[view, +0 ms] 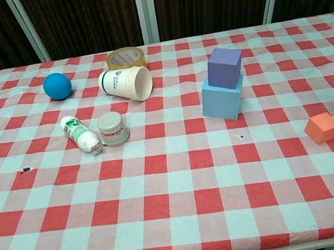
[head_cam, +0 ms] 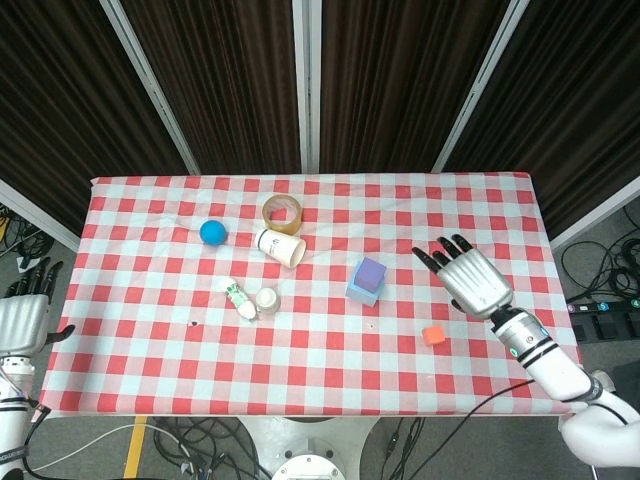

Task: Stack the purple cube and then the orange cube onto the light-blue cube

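Observation:
The purple cube (view: 225,67) sits on top of the light-blue cube (view: 221,101), slightly turned; the same stack shows in the head view as purple cube (head_cam: 371,272) over light-blue cube (head_cam: 359,292). The orange cube (view: 322,127) lies alone on the cloth at the right, also seen as the orange cube (head_cam: 433,335) in the head view. My right hand (head_cam: 470,279) hovers open, fingers spread, right of the stack and above the orange cube, holding nothing. My left hand (head_cam: 24,310) hangs open off the table's left edge.
A tipped paper cup (view: 126,83), a tape roll (view: 126,57), a blue ball (view: 57,85), a lying white bottle (view: 81,135) and a small grey cap-like jar (view: 114,128) occupy the left half. The checked tablecloth (view: 181,212) covers the table.

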Robot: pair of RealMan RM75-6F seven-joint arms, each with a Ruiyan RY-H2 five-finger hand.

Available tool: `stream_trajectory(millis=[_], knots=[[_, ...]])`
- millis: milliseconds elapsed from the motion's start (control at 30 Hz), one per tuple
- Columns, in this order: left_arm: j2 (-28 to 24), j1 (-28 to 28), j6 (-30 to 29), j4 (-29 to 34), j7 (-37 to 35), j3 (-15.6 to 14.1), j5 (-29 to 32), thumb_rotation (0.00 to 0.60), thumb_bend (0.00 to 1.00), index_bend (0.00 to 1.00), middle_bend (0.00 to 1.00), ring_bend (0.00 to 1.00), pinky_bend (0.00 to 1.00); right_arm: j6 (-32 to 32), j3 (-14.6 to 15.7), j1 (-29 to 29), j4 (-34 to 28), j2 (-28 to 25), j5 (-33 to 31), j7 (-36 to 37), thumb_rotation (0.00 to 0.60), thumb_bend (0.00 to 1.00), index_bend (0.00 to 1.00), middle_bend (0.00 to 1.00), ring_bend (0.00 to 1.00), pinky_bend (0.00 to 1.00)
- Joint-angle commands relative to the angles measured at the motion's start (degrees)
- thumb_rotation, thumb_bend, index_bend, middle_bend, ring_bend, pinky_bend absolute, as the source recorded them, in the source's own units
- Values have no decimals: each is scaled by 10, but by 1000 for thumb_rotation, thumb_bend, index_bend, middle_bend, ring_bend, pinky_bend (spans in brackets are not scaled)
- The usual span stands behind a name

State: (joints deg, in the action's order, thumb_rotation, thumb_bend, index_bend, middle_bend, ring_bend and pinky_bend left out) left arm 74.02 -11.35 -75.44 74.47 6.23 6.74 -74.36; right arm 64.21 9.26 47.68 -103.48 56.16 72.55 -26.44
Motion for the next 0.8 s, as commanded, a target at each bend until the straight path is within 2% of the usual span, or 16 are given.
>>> stream_trajectory(millis=[33, 167, 433, 800], knots=[[-3, 5, -5, -1, -11, -5, -7, 600, 106, 134, 139, 127, 250, -20, -1, -47, -39, 8, -58, -70, 600, 41, 90, 326, 140, 190], [-4, 9, -7, -5, -25, -9, -12, 600, 106, 134, 139, 127, 250, -40, 3, -61, -17, 39, -65, -80, 600, 41, 92, 331, 140, 190], [2, 11, -7, -15, -34, -11, -15, 600, 106, 134, 139, 127, 250, -71, 2, -72, 61, 81, 34, -17, 600, 41, 144, 358, 155, 191], [9, 1, -4, -22, -37, -7, -22, 600, 106, 134, 139, 127, 250, -117, -2, -83, 119, 126, 66, 30, 600, 45, 164, 362, 155, 191]])
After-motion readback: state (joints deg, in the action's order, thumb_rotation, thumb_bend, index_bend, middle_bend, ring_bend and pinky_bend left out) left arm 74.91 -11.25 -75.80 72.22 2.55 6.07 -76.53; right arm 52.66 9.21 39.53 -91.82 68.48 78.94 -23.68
